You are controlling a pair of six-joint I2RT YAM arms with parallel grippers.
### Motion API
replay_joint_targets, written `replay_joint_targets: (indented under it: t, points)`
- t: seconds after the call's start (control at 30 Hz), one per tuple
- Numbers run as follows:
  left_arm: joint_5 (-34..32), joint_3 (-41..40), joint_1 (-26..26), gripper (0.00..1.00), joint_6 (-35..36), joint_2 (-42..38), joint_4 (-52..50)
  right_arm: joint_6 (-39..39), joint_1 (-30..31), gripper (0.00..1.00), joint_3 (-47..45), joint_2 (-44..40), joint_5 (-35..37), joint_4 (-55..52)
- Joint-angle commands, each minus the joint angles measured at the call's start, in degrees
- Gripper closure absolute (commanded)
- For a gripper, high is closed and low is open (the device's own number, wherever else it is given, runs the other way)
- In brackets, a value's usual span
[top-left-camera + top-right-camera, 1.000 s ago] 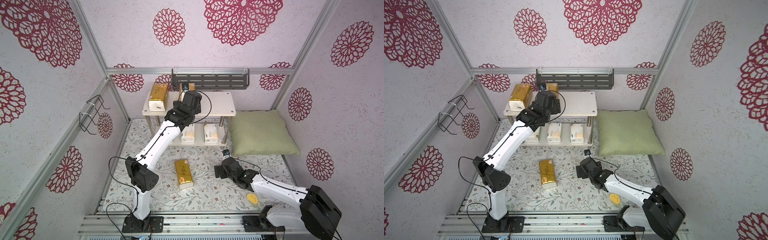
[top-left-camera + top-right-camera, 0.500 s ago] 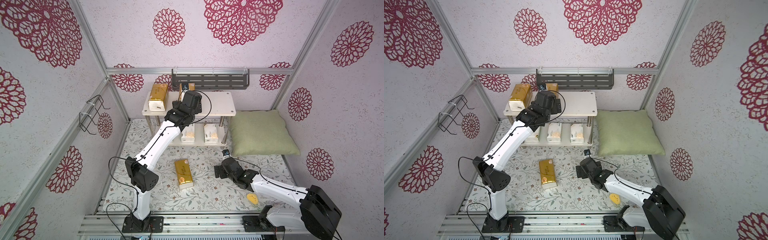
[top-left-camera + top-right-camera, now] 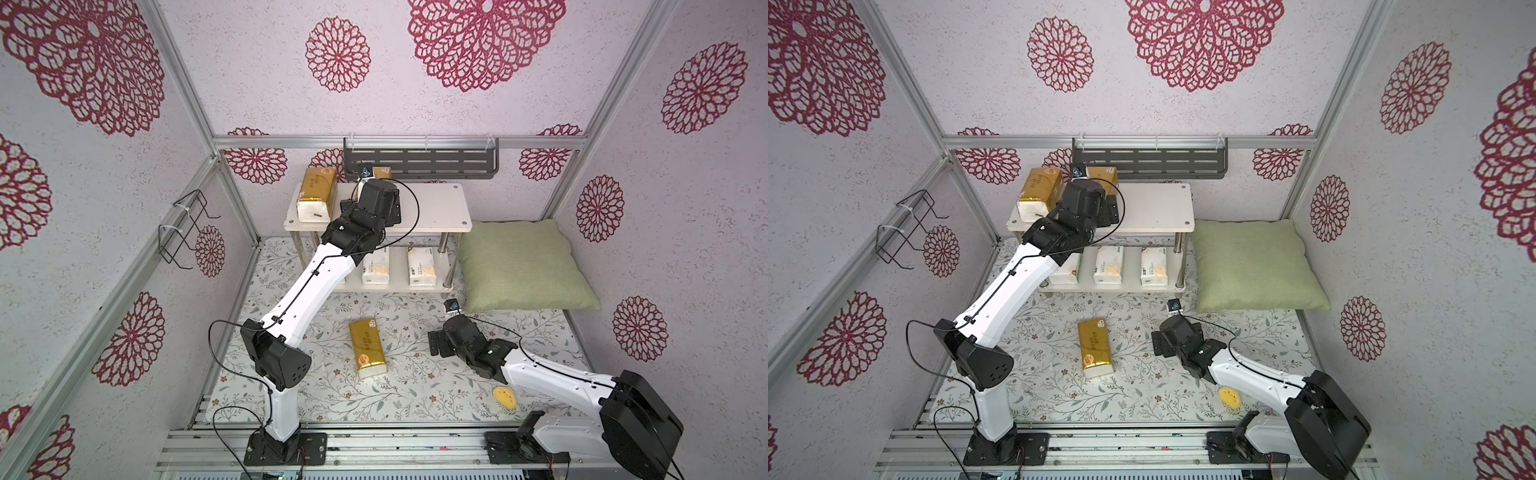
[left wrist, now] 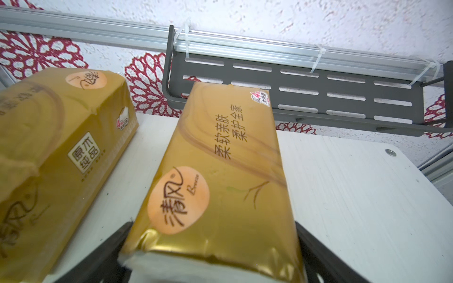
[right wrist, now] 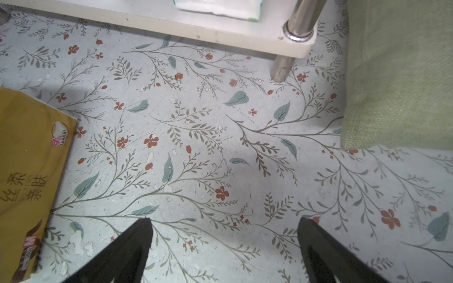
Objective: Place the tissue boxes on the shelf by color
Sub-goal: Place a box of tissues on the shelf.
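While the left hand (image 4: 212, 224) stands spread around a gold tissue pack (image 4: 220, 171) on the shelf (image 4: 343, 196) top, the right hand (image 5: 224, 219) hangs apart over the bench (image 5: 220, 147).

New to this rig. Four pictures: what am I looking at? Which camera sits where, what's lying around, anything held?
A left arm and right arm, each with a two-finger gripper. Both top views share one overhead stereo camera; the others come from wrist cameras. The left gripper is open, jaws flanking a gold tissue pack lying on top of the shelf beside another gold pack. White packs sit on its lower board. A third gold pack lies on the floral mat. The right gripper hangs open and empty near the green pillow.
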Motion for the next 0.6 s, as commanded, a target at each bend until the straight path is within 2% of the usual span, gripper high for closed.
replay_joint_targets:
  t: [0.0, 0.23, 0.57]
  points:
    - [0.41, -0.76, -0.67, 0.03, 0.83, -2.46, 1.91, 1.0, 0.58, 0.01, -0.32, -0.14, 0.13, 0.52]
    - [2.17, -0.73, -0.89, 0.02, 0.39, -2.49, 1.71, 1.08, 0.76, 0.01, -0.2, 0.06, 0.25, 0.5]
    - [0.53, -0.73, -1.18, 0.03, 0.78, -3.0, 1.74, 0.91, 0.85, 0.01, -0.02, 0.1, 0.35, 0.42]
